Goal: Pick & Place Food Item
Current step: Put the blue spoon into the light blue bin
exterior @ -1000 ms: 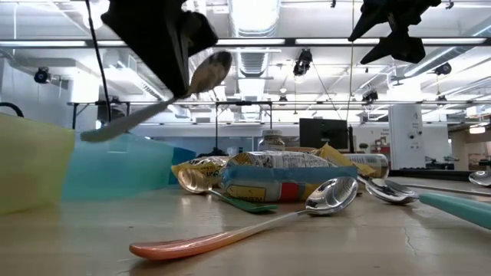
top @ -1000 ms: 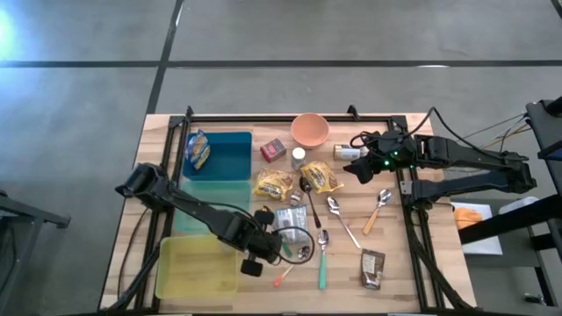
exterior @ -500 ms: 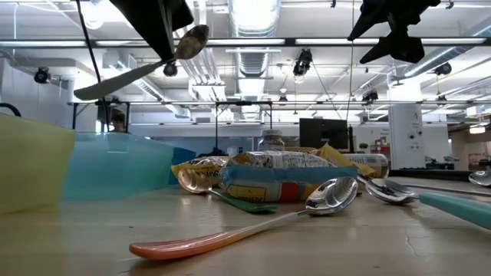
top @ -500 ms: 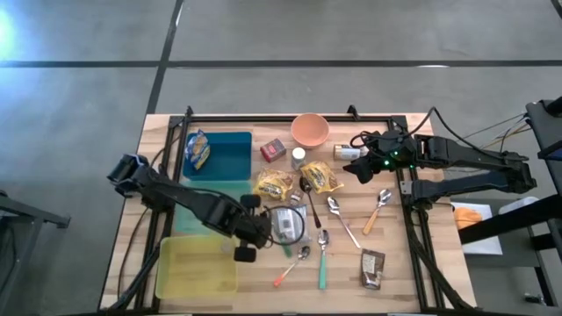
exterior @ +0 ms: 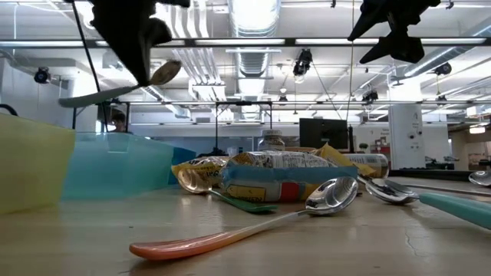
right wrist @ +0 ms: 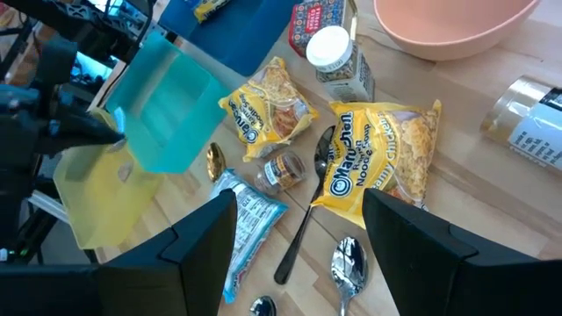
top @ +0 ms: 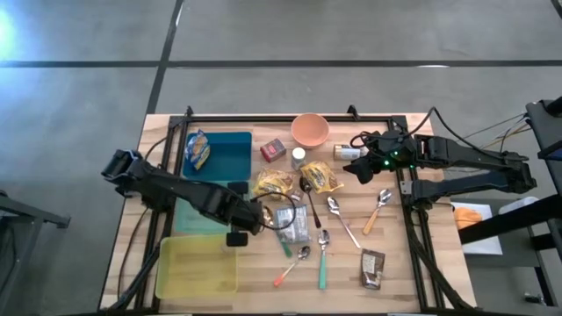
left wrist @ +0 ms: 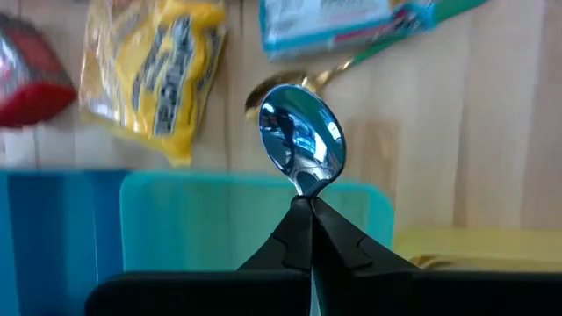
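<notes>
My left gripper [top: 251, 216] is shut on a silver spoon [left wrist: 299, 140] and hangs above the table at the right edge of the teal bin [top: 205, 195]. In the low view the spoon [exterior: 115, 90] is high in the air. Food lies in the table's middle: two yellow noodle packets [top: 274, 183] [top: 322, 176], a blue-white packet [top: 288, 219], a red box [top: 273, 150]. A chips bag [top: 199, 149] lies in the blue bin [top: 224, 156]. My right gripper [right wrist: 300, 200] waits open above the far right. My left gripper pinches the spoon's neck [left wrist: 304, 195], just behind the bowl, between its two fingertips. It comes from above, slanting steeply down. The bowl [exterior: 165, 73] sticks out past the fingertips and the handle [exterior: 84, 98] runs back almost level. The spoon is clear of the table.
A yellow bin [top: 197, 267] stands at the near left, a pink bowl [top: 309, 130] at the far edge. Several spoons [top: 336, 209] lie right of centre, an orange-handled one [exterior: 230, 234] near the front. A brown packet [top: 372, 268], small jars [top: 299, 156] and a tin [top: 349, 152] also lie about.
My left gripper has risen and gone toward the far edge and a little left, from beside the yellow bin to the teal bin's edge, turning as it went. The spoon went along, still pinched, its handle now nearer level.
</notes>
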{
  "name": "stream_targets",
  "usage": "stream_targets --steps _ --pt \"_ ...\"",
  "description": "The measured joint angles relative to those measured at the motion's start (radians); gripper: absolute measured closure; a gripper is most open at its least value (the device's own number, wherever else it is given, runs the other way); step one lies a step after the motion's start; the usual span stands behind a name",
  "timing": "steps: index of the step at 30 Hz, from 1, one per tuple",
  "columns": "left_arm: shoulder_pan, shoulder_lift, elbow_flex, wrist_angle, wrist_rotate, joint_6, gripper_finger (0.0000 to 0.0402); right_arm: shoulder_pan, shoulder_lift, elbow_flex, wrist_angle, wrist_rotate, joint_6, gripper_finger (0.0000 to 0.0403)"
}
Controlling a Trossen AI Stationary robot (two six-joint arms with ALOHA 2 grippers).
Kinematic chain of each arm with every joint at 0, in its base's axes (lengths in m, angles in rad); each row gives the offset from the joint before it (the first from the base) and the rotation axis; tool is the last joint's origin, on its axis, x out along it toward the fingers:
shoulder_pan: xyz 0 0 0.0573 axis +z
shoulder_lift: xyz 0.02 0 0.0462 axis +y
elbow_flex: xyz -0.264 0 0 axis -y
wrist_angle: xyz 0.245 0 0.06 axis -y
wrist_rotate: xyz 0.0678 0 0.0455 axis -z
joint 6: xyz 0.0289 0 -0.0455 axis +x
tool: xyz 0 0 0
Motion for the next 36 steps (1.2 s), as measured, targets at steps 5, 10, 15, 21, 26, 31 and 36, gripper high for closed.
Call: stream_targets --steps 5,10,15,21,26,31,36 --pt "0.014 -0.105 -0.131 0.043 0.016 -0.075 0.0401 0.0 0.0 0.0 0.0 0.0 -0.018 0.0161" --pt "0.034 -0.229 -0.271 0.079 0.041 -0.166 0.0401 0.0 0.0 0.0 0.0 0.0 -0.026 0.0161" --pt "0.041 -0.286 -0.381 0.079 0.082 -0.206 0.0401 0.0 0.0 0.0 0.0 0.0 -0.026 0.0161" --pt "0.041 -0.279 -0.449 0.153 0.124 -0.204 0.0401 0.0 0.0 0.0 -0.001 0.0 -0.025 0.0161" --pt "0.044 -0.279 -0.482 0.219 0.134 -0.187 0.0401 0.0 0.0 0.0 -0.001 0.0 -0.024 0.0161" --pt "0.044 -0.279 -0.508 0.273 0.163 -0.166 0.0401 0.0 0.0 0.0 0.0 0.0 -0.022 0.0161" --pt "0.044 -0.263 -0.511 0.292 0.183 -0.137 0.0401 0.0 0.0 0.0 0.0 0.005 -0.022 0.0161"
